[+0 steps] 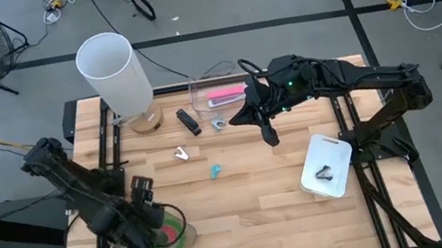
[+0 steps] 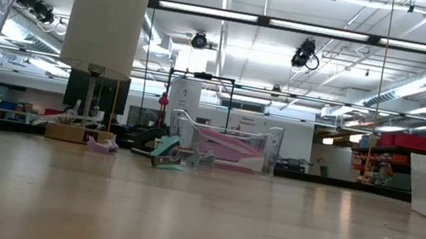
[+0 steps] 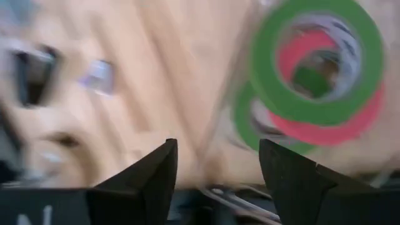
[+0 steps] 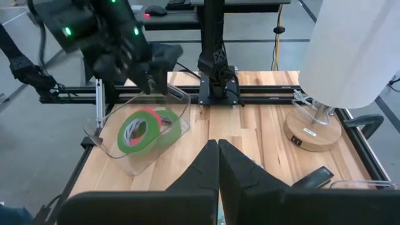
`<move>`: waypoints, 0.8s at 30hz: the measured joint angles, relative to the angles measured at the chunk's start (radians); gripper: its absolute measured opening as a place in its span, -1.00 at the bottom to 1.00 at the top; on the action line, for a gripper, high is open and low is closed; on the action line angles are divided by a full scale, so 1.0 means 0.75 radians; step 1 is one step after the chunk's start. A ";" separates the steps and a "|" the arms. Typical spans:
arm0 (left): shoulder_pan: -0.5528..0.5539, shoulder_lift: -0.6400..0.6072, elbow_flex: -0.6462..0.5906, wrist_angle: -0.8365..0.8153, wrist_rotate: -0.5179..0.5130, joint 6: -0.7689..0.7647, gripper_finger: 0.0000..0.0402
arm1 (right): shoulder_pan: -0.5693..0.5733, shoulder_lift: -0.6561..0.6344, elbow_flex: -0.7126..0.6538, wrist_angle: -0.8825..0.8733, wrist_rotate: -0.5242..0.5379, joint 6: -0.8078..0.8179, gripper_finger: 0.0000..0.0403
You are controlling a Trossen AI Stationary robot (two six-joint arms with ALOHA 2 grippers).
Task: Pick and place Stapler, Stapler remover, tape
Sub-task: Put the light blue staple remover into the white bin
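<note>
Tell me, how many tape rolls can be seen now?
3, all stacked in the clear container near the left tool: a green roll on top, a pink-red roll under it, another green roll lowest. More might hide underneath.

Green and pink-red tape rolls point(image 4: 145, 130) stacked, leaning in clear bin point(image 4: 106, 145); pink stapler point(image 1: 225, 96) in far bin.

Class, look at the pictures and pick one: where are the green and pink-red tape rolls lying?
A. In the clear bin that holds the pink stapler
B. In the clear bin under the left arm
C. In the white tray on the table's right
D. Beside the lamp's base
B: the tape rolls lie inside the clear bin at the table's near left corner, just below the left gripper.
</note>
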 joint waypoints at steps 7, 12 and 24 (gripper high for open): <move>0.052 -0.068 0.214 -0.024 -0.304 0.082 0.02 | 0.000 0.000 0.001 0.006 0.000 -0.001 -0.99; 0.150 -0.151 0.347 -0.023 -0.463 0.064 -0.07 | 0.000 0.000 0.001 0.007 0.000 -0.002 -0.99; 0.351 -0.273 0.410 0.187 -0.465 0.142 -0.56 | 0.000 0.000 0.001 -0.006 0.000 -0.027 -0.99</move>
